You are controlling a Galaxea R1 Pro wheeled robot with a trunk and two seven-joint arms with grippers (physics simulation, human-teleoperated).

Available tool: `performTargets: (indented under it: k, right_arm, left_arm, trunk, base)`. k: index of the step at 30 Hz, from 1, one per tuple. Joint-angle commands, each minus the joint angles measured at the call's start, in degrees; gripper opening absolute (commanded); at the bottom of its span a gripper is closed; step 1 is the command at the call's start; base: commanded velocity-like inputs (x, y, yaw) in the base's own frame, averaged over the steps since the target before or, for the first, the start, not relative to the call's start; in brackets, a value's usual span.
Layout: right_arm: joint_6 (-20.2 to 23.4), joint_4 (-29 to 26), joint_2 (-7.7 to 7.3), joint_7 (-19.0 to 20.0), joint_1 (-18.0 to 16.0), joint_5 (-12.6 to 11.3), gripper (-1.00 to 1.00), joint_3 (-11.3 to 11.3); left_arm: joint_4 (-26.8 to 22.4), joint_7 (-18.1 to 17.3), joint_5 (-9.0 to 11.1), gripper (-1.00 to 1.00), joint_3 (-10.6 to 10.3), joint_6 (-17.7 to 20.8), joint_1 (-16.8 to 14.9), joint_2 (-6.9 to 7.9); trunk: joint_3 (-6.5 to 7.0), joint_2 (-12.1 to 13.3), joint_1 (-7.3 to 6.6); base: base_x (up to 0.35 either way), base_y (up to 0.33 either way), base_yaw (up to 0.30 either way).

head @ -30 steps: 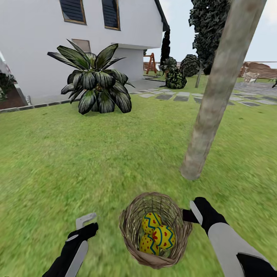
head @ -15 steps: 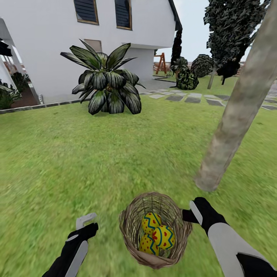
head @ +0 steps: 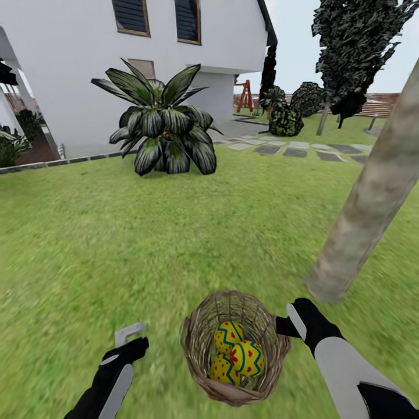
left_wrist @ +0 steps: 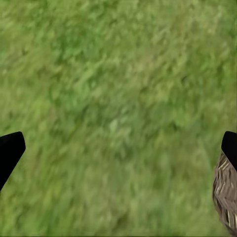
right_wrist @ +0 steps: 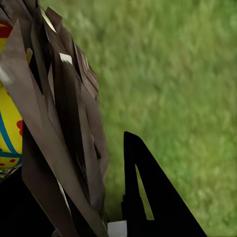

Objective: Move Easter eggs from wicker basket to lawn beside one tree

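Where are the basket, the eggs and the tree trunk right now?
basket (head: 198, 343): head view, left side of its woven wall.
eggs (head: 249, 358): head view, front egg's painted shell.
tree trunk (head: 366, 215): head view, middle of the bare bark.

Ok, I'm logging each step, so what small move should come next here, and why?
Probably set the wicker basket down on the lawn near the tree. The right gripper grips its rim, all three Easter eggs sit inside, and the trunk's foot is close ahead on the right. The left gripper is open and free to pick eggs afterwards.
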Motion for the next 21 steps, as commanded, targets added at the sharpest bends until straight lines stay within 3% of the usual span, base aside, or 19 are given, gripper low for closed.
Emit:
performTargets:
  k: [1,5,13,21]
  right_arm:
    - [0.2,-0.1,0.04,-0.2,0.0,-0.5,-1.00,-0.2]
    - [0.2,-0.1,0.04,-0.2,0.0,-0.5,-1.00,-0.3]
    - [0.1,-0.1,0.04,-0.2,0.0,-0.5,-1.00,-0.3]
    - [0.2,-0.1,0.04,-0.2,0.0,-0.5,-1.00,-0.3]
  left_arm:
    - [-0.1,0.5,0.5,1.00,-0.1,0.1,0.0,0.02]
    - [-0.1,0.5,0.5,1.00,-0.1,0.1,0.0,0.02]
    - [-0.1,0.4,0.6,1.00,-0.1,0.3,0.0,0.02]
    - [-0.1,0.5,0.5,1.00,-0.1,0.1,0.0,0.02]
  trunk:
    - [-0.05,0.0,0.02]
    - [-0.05,0.0,0.02]
    - [-0.05,0.0,0.02]
    - [-0.05,0.0,0.02]
  base:
    - [0.243,0.041,0.000]
    - [0.240,0.014,-0.044]
    - [0.201,0.002,-0.208]
    - [0.241,0.070,-0.022]
